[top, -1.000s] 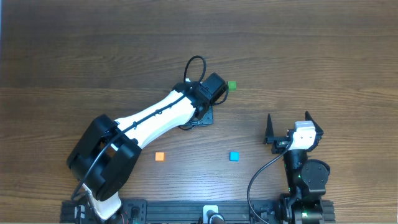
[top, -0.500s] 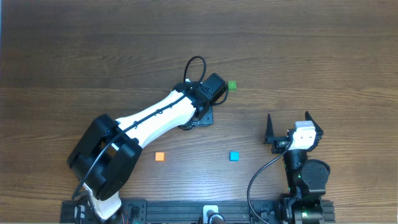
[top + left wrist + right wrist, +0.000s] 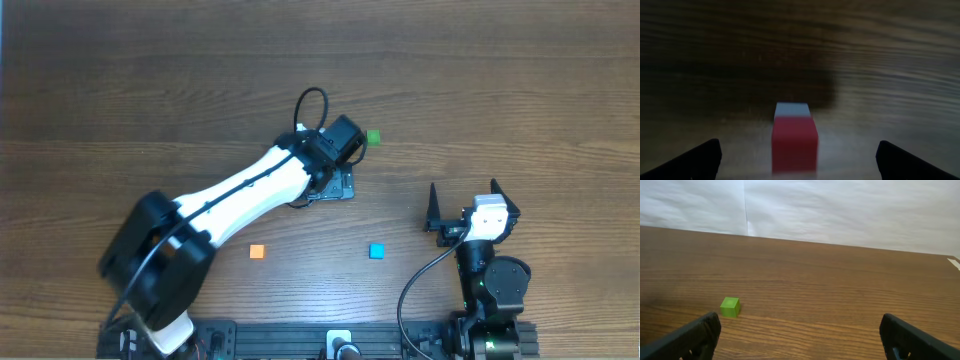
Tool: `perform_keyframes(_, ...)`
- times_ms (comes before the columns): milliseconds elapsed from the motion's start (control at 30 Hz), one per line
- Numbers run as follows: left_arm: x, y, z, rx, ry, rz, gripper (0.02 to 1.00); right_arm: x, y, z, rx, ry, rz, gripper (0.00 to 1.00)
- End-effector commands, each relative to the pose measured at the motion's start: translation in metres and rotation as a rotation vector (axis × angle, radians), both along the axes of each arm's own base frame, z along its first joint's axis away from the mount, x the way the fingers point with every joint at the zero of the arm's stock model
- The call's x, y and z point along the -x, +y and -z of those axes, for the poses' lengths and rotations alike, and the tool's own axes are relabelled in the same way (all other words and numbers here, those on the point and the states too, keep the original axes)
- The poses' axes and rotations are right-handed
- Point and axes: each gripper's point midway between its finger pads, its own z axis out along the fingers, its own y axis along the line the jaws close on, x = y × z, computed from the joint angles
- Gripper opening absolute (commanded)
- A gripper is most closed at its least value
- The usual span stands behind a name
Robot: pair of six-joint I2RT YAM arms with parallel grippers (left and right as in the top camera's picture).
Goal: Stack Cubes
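Note:
A red cube (image 3: 795, 147) sits on top of a pale cube between the spread fingers of my open left gripper (image 3: 799, 167). From above, the left gripper (image 3: 336, 184) is near the table's middle, with its arm covering the red cube. A green cube (image 3: 373, 137) lies just beyond it to the right. An orange cube (image 3: 257, 252) and a blue cube (image 3: 376, 251) rest nearer the front. My right gripper (image 3: 465, 200) stands open and empty at the right, facing the table's far edge.
The dark wooden table (image 3: 520, 90) stretches wide at the back and on both sides. A white wall (image 3: 840, 210) stands behind the table's far edge. A black cable (image 3: 312, 103) loops above the left wrist.
The left arm's elbow has swung a little to the left and its gripper has opened. The right arm and the loose cubes have stayed put.

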Motion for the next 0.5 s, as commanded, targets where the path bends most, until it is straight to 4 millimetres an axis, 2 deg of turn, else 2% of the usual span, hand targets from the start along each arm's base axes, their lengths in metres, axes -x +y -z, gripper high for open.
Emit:
perform_keyframes(33, 0.002, 0.004, -0.079, 0.114, -0.148, 0.010, 1.000, 0.000, -0.001, 0.001, -0.003, -0.002, 0.002, 0.991)
perform_keyframes(100, 0.010, 0.010, -0.098, 0.128, -0.175, 0.014, 0.998, 0.000, -0.001, 0.001, -0.003, -0.002, 0.002, 0.991)
perform_keyframes(133, 0.020, 0.018, -0.114, 0.130, -0.192, 0.020, 0.998, 0.000, -0.001, 0.001, -0.003, -0.002, 0.002, 0.993)
perform_keyframes(233, 0.041, 0.034, -0.122, 0.107, -0.183, 0.031, 1.000, 0.000, -0.001, 0.001, -0.003, -0.002, 0.002, 0.991)
perform_keyframes(333, 0.062, 0.052, -0.103, 0.070, -0.136, 0.033, 1.000, 0.000, -0.001, 0.001, -0.003, -0.002, 0.002, 0.991)
perform_keyframes(367, 0.075, 0.064, -0.083, 0.045, -0.100, 0.017, 1.000, 0.000, -0.001, 0.001, -0.003, -0.002, 0.002, 0.993)
perform_keyframes(500, 0.100, 0.090, -0.036, -0.002, -0.037, -0.042, 1.000, 0.000, -0.001, 0.001, -0.003, -0.002, 0.002, 0.993)
